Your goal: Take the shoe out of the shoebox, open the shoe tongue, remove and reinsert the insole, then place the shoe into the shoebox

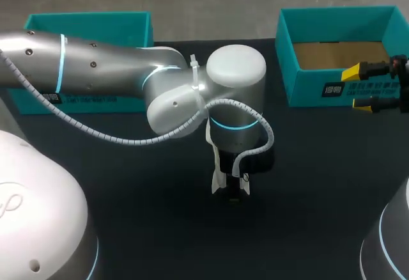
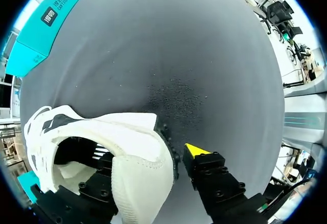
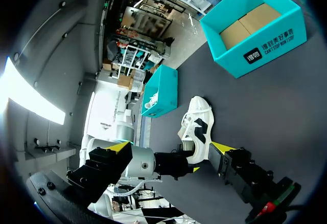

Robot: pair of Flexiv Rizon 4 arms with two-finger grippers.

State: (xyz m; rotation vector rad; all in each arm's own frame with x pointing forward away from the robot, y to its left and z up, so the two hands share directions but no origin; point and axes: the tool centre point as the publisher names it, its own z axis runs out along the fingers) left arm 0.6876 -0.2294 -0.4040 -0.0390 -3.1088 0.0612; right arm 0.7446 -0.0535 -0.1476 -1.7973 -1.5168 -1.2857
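A white shoe with black accents lies on the dark table at mid-table. In the head view only a sliver of the shoe shows under my left wrist. My left gripper points down and straddles the padded heel collar: one finger is inside the shoe, and the yellow-tipped finger stands outside with a thin gap. It reads as open. My right gripper hovers open and empty at the table's right side, in front of the teal shoebox. From there the shoe lies ahead of it.
The open teal shoebox stands at the back right and shows a brown cardboard floor. A second teal box part stands at the back left, partly behind my left arm. Dark tabletop surrounds the shoe.
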